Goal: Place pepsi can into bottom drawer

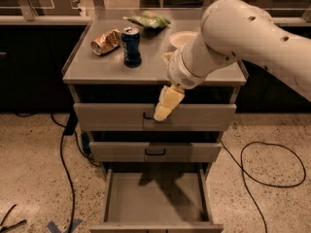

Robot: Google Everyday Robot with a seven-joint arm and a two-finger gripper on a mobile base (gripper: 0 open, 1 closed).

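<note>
The pepsi can is dark blue with a silver top. It stands upright on the cabinet top, left of centre. The bottom drawer is pulled open and its grey floor is bare. My gripper hangs in front of the top drawer's face, near its handle, to the right of the can and lower than it. It holds nothing that I can see. The white arm reaches in from the upper right.
A crushed gold can lies just left of the pepsi can. A green bag lies at the back and a white bowl sits partly behind my arm. The two upper drawers are closed. Cables lie on the floor at both sides.
</note>
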